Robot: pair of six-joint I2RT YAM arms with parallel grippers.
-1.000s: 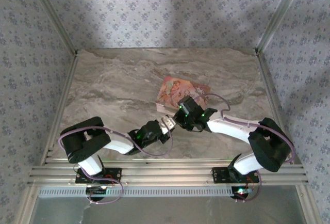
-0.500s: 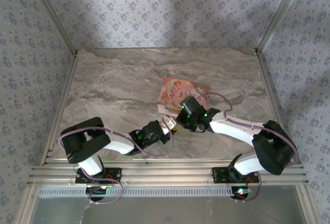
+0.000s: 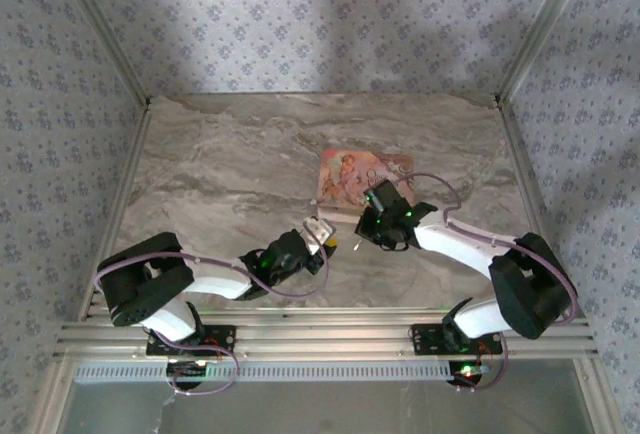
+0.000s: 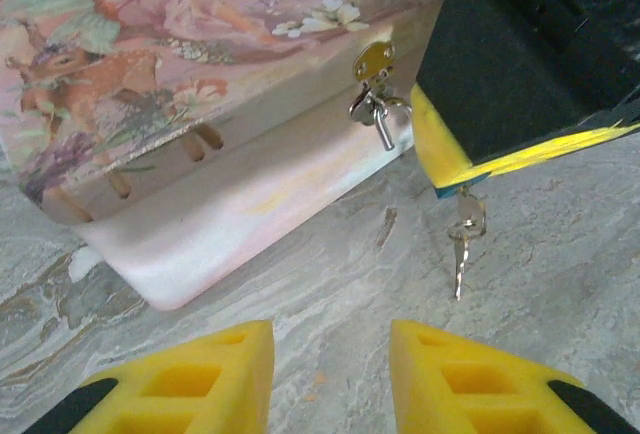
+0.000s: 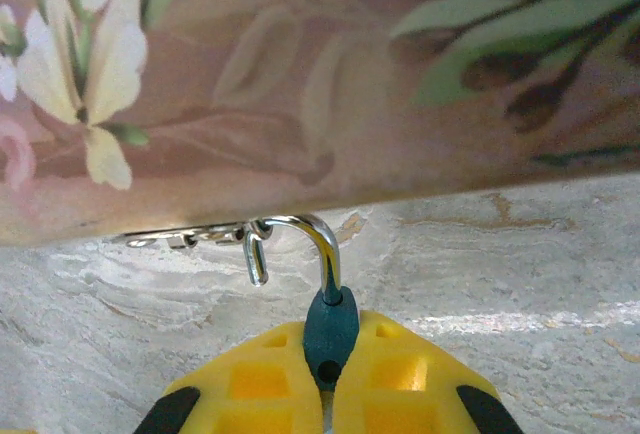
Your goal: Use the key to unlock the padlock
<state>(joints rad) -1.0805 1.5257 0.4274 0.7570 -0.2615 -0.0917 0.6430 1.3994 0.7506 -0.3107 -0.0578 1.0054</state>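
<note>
My right gripper (image 5: 330,332) is shut on the padlock (image 5: 330,326), a small dark teal body pinched between its yellow fingers. The silver shackle (image 5: 318,239) stands open, its free end hanging loose while the hook passes through the clasp ring of the pink box (image 5: 300,84). In the left wrist view the key (image 4: 460,259) dangles from a ring under the right gripper's fingers (image 4: 490,84), just above the marble. My left gripper (image 4: 330,339) is open and holds nothing, a short way in front of the key and the box clasp (image 4: 372,62). From above, the left gripper (image 3: 320,232) and the right gripper (image 3: 372,222) face each other.
The pink illustrated box (image 3: 365,174) lies flat on the marble table (image 3: 220,174), just behind both grippers. Patterned walls and metal rails close the table in on three sides.
The right gripper has moved to the right with the padlock, dragging the pink box along. The left gripper has opened and risen a little.
</note>
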